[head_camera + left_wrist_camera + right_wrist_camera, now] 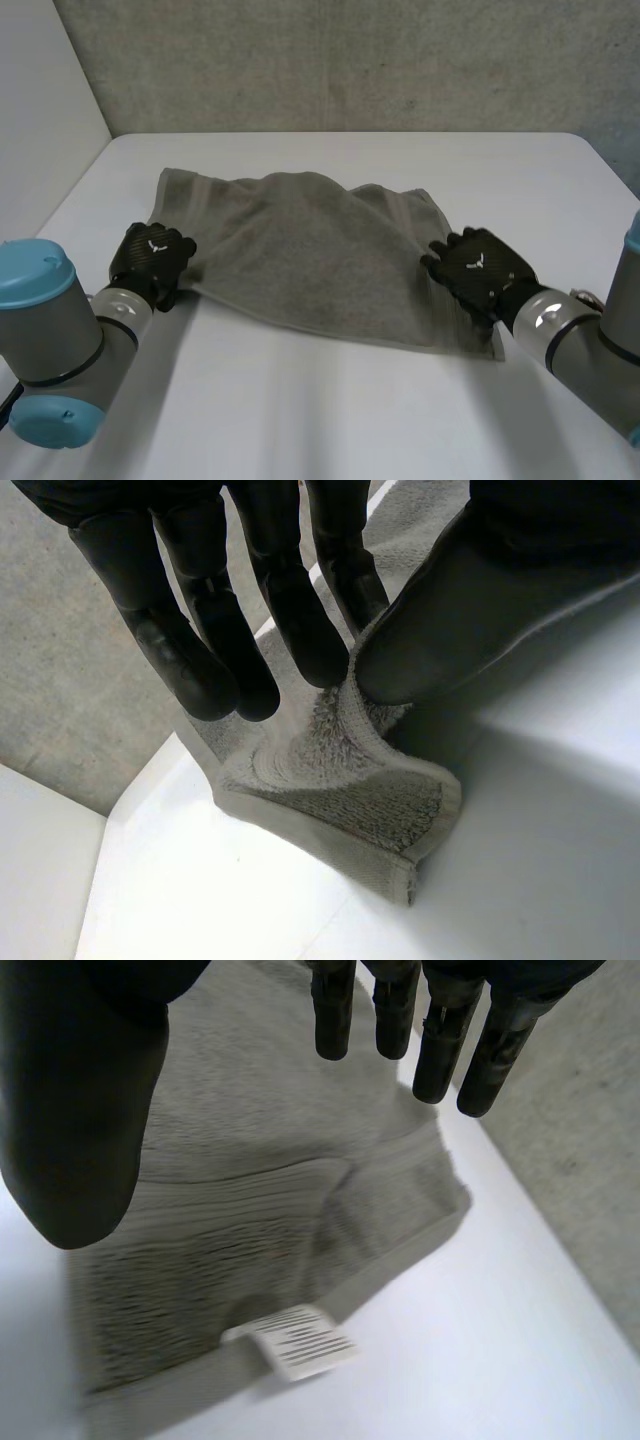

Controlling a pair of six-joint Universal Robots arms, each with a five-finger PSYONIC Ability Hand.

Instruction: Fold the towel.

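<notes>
A grey towel (310, 250) lies rumpled across the middle of the white table (330, 420), its far layer bunched. My left hand (150, 258) is at the towel's near left corner. In the left wrist view that hand (450, 630) pinches the doubled corner of the towel (340, 800) between thumb and fingers. My right hand (480, 268) sits over the towel's near right corner. In the right wrist view this hand (80, 1110) has straight fingers spread from the thumb, holding nothing. Below it the towel (250, 1210) lies flat, with a white label (295, 1342) at its edge.
A grey textured wall (350, 60) rises behind the table's far edge. A white panel (40, 120) stands at the left. Bare tabletop stretches in front of the towel and along both its sides.
</notes>
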